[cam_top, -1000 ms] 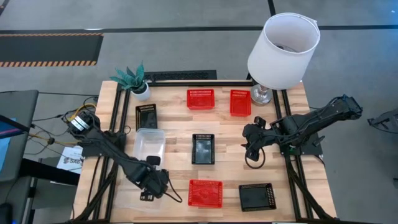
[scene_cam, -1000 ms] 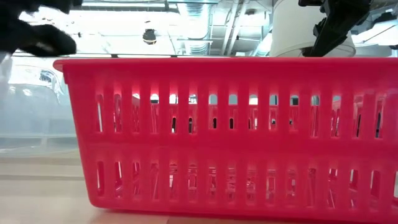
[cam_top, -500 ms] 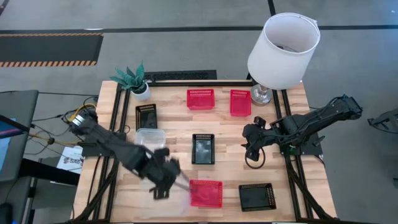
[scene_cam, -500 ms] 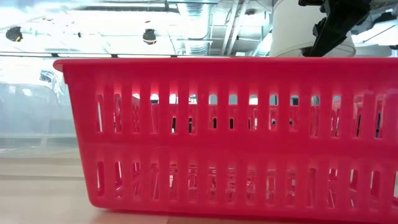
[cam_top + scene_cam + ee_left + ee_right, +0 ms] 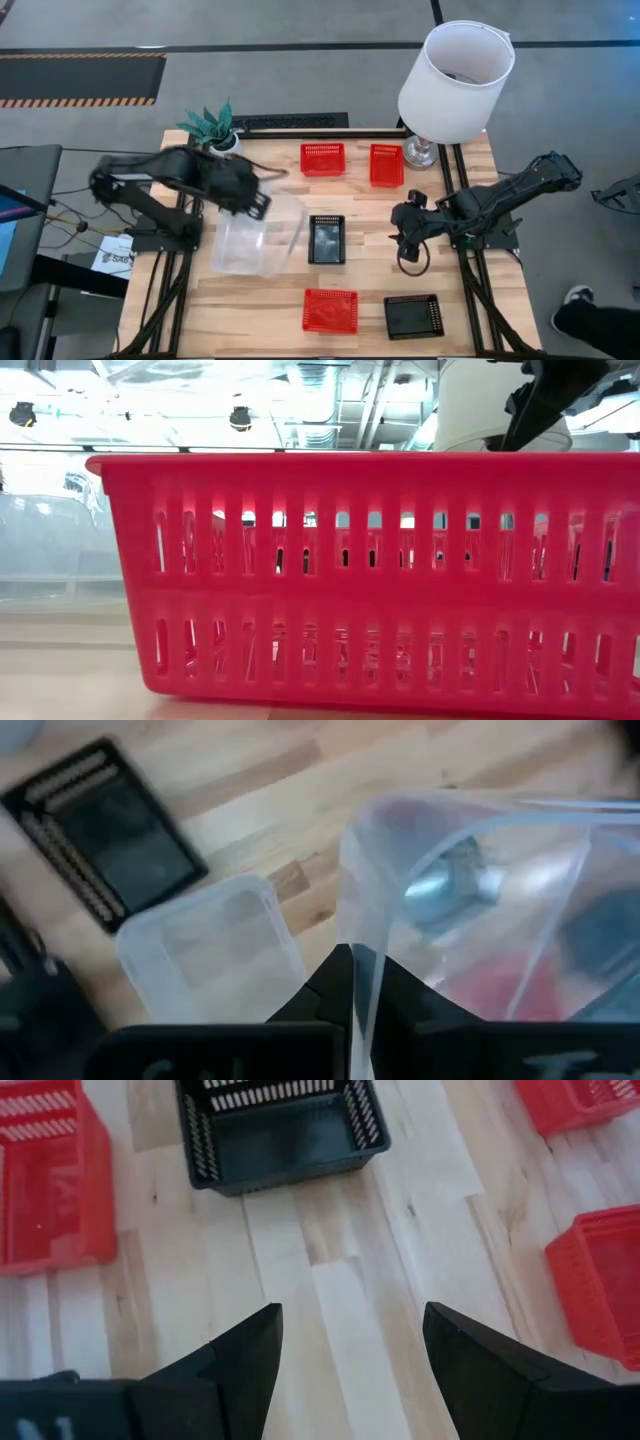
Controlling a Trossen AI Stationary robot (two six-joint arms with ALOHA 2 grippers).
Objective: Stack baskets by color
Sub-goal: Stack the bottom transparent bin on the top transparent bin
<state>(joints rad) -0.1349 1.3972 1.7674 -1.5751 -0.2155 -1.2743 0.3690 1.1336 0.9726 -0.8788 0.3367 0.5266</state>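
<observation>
Grey floor, black-and-yellow hazard stripe

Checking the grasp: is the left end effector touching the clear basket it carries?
Touching. The left wrist view shows the left end effector shut on the wall of the clear basket, no gap between them.

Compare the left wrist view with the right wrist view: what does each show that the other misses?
Only the left wrist view: the left gripper with its fingers shut on the rim of a clear basket, lifted off the wood, and a second clear basket lying on the table below it.

Only the right wrist view: the right gripper, fingers open and holding nothing, above bare wood, with red baskets to either side.

Both: the wooden table and a black basket resting on it, though not clearly the same one.
</observation>
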